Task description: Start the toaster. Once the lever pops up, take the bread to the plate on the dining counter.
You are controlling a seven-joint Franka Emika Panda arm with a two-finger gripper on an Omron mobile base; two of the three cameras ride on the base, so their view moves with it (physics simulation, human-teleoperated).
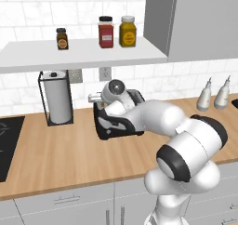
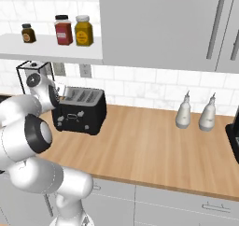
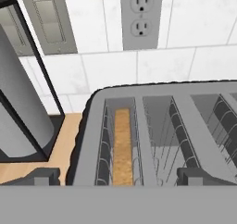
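Note:
The black toaster [image 1: 116, 125] [image 2: 80, 112] stands on the wood worktop by the tiled wall. My gripper [image 3: 121, 177] hovers just above its left end, pointing down, open with nothing between the fingers. In the hand view the toaster's grey top [image 3: 90, 140] shows several slots. The bread [image 3: 122, 144] sits sunk in the leftmost slot, its golden-brown top edge showing. From the left base view, my wrist [image 1: 113, 92] covers much of the toaster's top. The plate and the dining counter are out of view.
A paper-towel roll [image 1: 56, 101] [image 3: 18, 112] in a black wire holder stands left of the toaster. A wall outlet [image 3: 140, 15] is behind it. A shelf [image 1: 79, 52] with spice jars hangs overhead. Two pale bottles [image 2: 184, 112] stand to the right. A dark cooktop [image 1: 7, 145] lies far left.

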